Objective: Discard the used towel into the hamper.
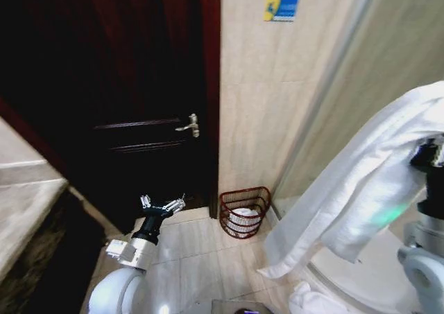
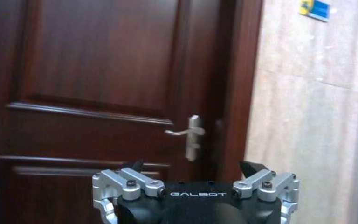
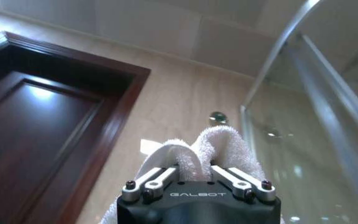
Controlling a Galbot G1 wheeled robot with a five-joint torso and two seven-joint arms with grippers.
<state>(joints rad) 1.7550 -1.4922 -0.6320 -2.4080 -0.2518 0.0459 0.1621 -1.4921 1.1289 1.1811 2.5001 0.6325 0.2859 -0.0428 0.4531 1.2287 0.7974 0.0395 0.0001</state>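
Note:
A big white towel (image 1: 374,182) hangs in folds from my right gripper (image 1: 429,147) at the right edge of the head view, its lower end close to the floor. In the right wrist view the right gripper (image 3: 195,170) is shut on a bunched fold of the towel (image 3: 219,142). The hamper (image 1: 244,212), a small dark red wire basket with something white inside, stands on the floor against the tiled wall, left of and below the hanging towel. My left gripper (image 1: 163,204) is held low before the door, open and holding nothing; it appears again, left gripper (image 2: 195,170), in its own wrist view.
A dark wooden door (image 1: 125,85) with a metal handle (image 1: 189,125) fills the left half. A curved glass shower screen (image 1: 333,71) stands behind the towel at right. A stone counter edge (image 1: 24,196) juts in at far left. More white cloth (image 1: 312,301) lies on the floor.

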